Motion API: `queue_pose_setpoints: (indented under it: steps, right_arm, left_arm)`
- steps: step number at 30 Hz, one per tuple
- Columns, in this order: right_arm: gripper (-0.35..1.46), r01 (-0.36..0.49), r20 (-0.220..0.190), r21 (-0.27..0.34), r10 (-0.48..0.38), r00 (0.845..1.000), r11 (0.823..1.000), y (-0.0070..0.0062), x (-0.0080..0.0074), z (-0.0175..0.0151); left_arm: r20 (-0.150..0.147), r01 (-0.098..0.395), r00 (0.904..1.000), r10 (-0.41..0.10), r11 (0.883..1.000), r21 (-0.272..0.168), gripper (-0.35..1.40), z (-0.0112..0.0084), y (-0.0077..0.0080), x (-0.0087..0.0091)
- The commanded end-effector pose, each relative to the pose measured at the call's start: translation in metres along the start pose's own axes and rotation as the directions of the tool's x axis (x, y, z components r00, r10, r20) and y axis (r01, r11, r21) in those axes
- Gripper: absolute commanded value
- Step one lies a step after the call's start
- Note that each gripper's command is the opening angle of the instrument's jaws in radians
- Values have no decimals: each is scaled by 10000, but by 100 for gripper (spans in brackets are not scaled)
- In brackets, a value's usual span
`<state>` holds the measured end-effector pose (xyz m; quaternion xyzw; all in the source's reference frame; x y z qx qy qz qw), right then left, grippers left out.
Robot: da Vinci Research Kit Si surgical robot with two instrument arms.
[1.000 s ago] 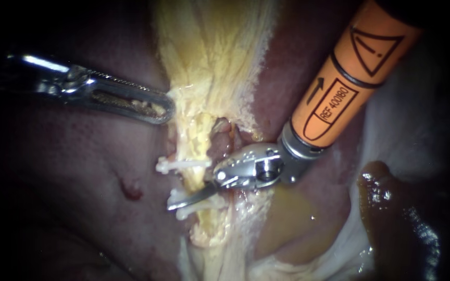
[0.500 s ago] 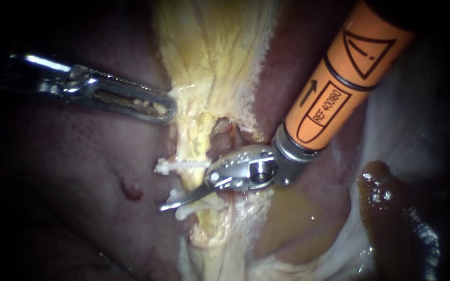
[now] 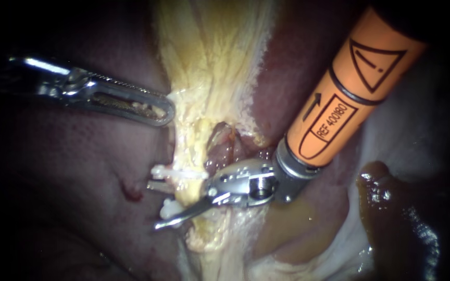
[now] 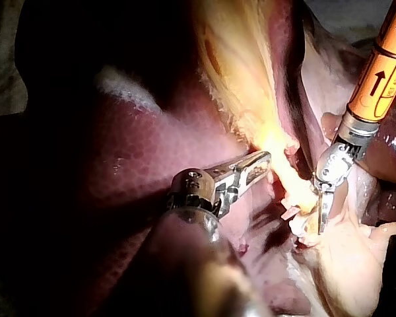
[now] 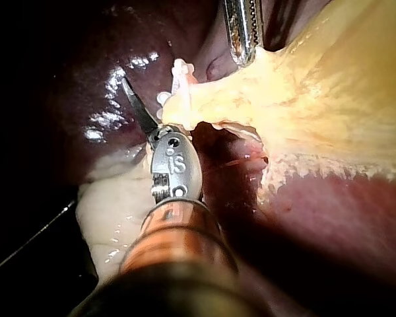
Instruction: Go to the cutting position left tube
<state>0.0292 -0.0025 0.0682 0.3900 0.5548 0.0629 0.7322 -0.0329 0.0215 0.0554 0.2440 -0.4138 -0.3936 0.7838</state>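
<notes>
My right instrument (image 3: pixel 158 205) has its blades apart astride the left tube (image 3: pixel 187 190), between its two white clips (image 3: pixel 178 171). The tube looks soft, thin and slick, so it is best cut squarely there. Beyond, my left instrument (image 3: pixel 165 109) has its jaws clamped on the yellow tissue (image 3: pixel 209 62), stretching it.

Left instrument (image 4: pixel 261 160) lay over dark red liver (image 4: pixel 119 165), its tip pinching yellow tissue (image 4: pixel 251 86) at its twelve o'clock. Right instrument (image 4: pixel 323 214), with an orange shaft, sat at its two o'clock, bladed tip parted beside white clips (image 4: pixel 292 212).
</notes>
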Motion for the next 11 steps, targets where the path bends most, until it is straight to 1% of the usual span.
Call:
queue_pose_setpoints:
  steps: [1,11]
  right_arm:
    - [142,-6,3,-18,6,10000,10000,1,-1,-1]
    - [142,-7,2,-21,7,10000,10000,4,-2,-2]
  left_arm:
    - [1,1,10000,-1,10000,0,-35,0,0,0]
    - [1,2,10000,-2,10000,-1,-35,0,0,0]
